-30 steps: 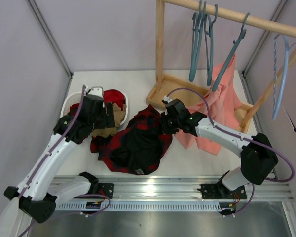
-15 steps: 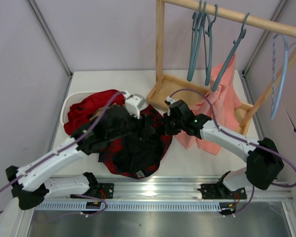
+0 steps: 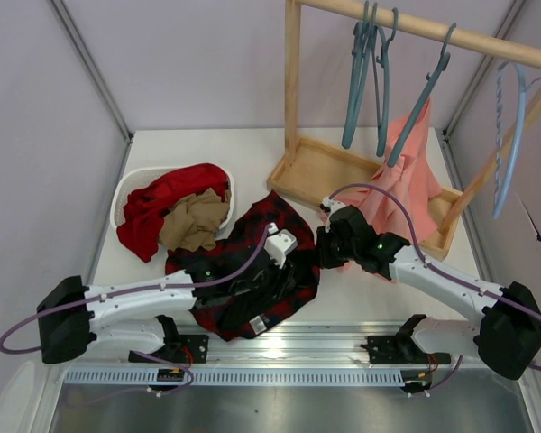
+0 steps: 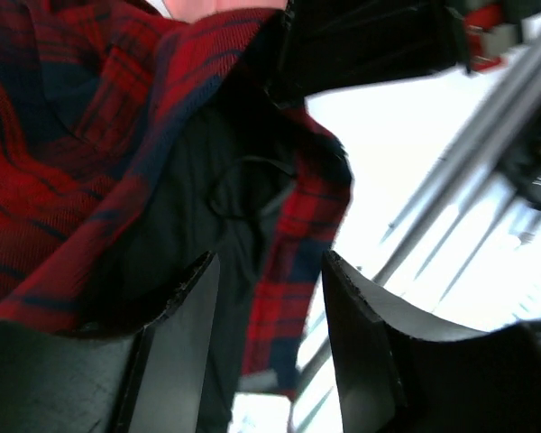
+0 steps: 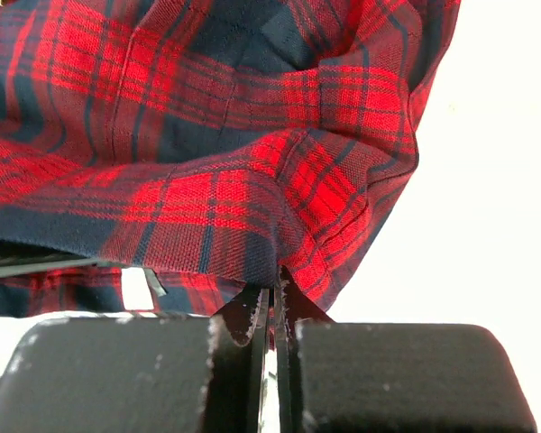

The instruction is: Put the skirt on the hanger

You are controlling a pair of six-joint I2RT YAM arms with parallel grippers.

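The red-and-black plaid skirt (image 3: 243, 275) lies crumpled on the table in front of the arms. My right gripper (image 3: 322, 254) is shut on a fold at its right edge; in the right wrist view the fingertips (image 5: 277, 290) pinch the skirt (image 5: 207, 135). My left gripper (image 3: 298, 265) reaches low across the skirt, close to the right one. Its jaws (image 4: 266, 347) stand apart, with a hanging plaid edge and dark lining of the skirt (image 4: 293, 271) in the gap between them. Several slate-blue hangers (image 3: 353, 86) hang from the wooden rail at the back.
A white basket (image 3: 124, 188) at the left holds a plain red garment (image 3: 167, 194) and a tan one. The wooden rack's tray base (image 3: 311, 171) and post (image 3: 292, 81) stand behind. A salmon-pink garment (image 3: 401, 185) hangs at the right, beside a paler blue hanger (image 3: 514, 135).
My left arm has swung from the basket across and down to the skirt's right side, its jaws narrowing. The right gripper has drawn the skirt's edge nearer and to the right.
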